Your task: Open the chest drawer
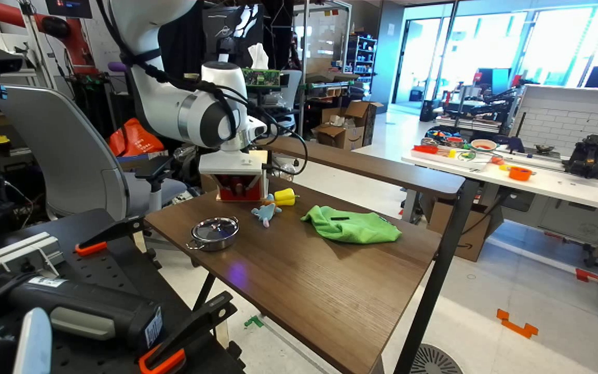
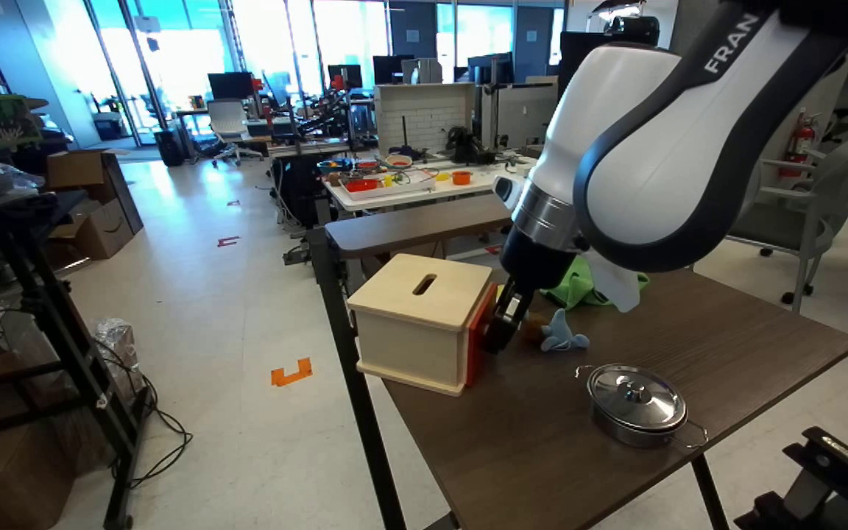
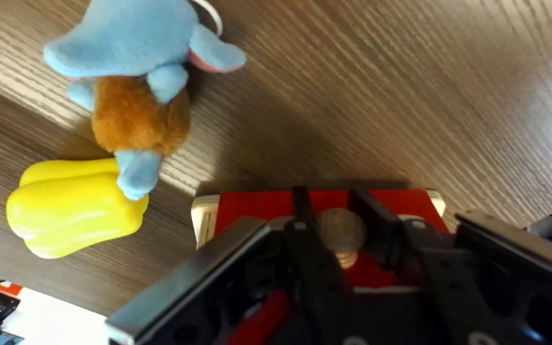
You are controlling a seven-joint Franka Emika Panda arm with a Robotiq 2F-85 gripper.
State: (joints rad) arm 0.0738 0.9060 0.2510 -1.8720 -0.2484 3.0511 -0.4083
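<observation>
The chest drawer [image 2: 411, 346] is a pale wooden box with a slotted tan lid and a red front panel [image 2: 476, 338]. It stands upright at the table's end. In an exterior view its red front [image 1: 238, 190] is partly covered by the arm. In the wrist view the red front [image 3: 257, 203] carries a round wooden knob [image 3: 341, 232]. My gripper [image 3: 328, 192] has its two fingers on either side of the knob, with the knob filling the space between them. In an exterior view the gripper [image 2: 502, 328] points down against the red front. Whether the panel stands proud of the box is unclear.
A blue plush toy [image 3: 127, 43] and a yellow pepper [image 3: 77, 206] lie beside the chest. A lidded metal pot [image 2: 637, 405] stands near the table edge. A green cloth [image 1: 353, 226] lies on the wooden table [image 1: 330, 280]. A brown shelf [image 2: 424, 224] is behind.
</observation>
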